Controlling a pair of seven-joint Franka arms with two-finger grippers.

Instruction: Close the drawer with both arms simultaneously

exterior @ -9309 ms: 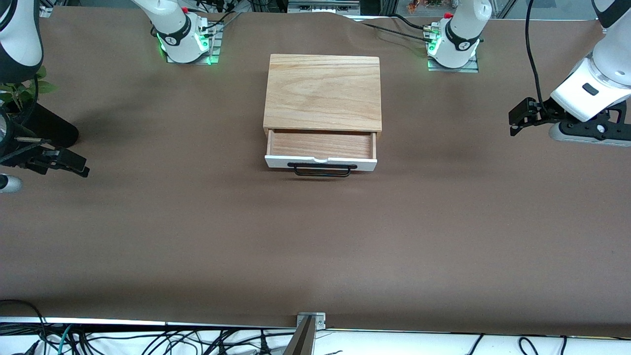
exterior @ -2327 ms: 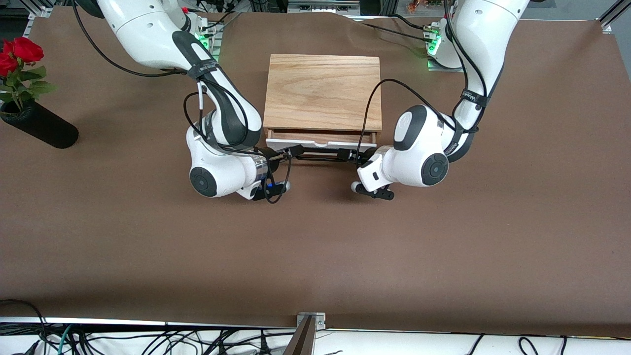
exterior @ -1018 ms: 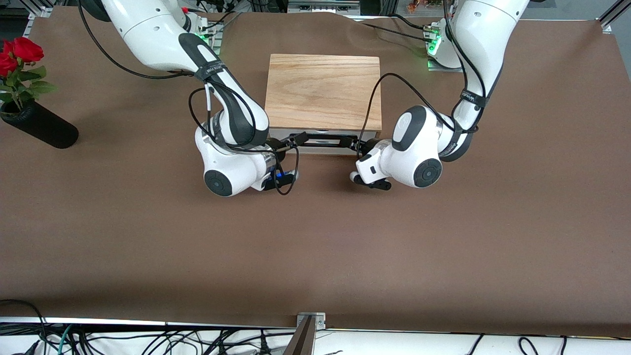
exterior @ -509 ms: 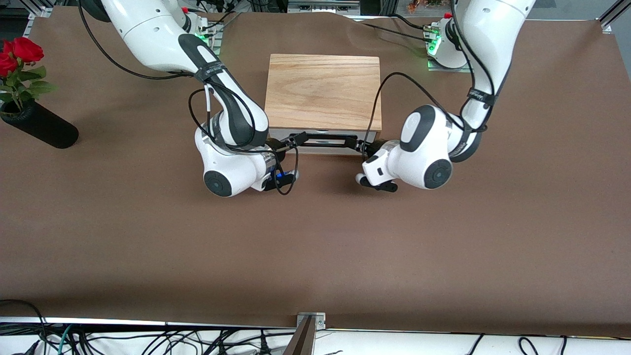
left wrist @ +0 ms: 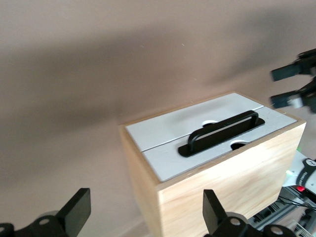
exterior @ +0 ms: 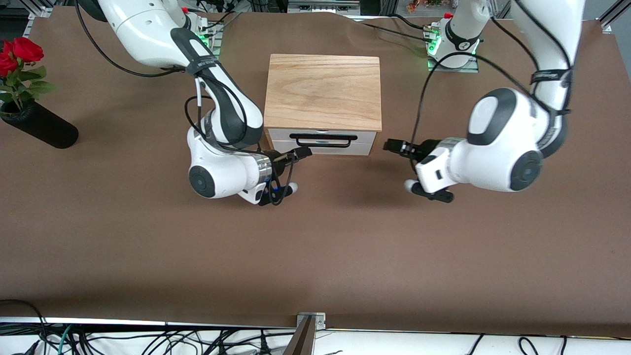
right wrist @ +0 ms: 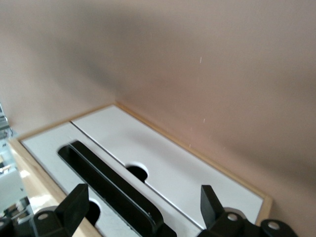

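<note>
Front view: drawer (exterior: 323, 142) flush; left pincer (exterior: 394, 146) and right pincer (exterior: 298, 154), both apart, are clear of the handle (exterior: 323, 140).

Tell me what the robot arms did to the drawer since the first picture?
The drawer went from pulled out to pushed fully into the wooden box. Both grippers then drew away from its black handle: the left gripper swung out toward the left arm's end of the table, and the right gripper backed off only slightly. Both are open and hold nothing. The box and the vase with roses stayed put.
</note>
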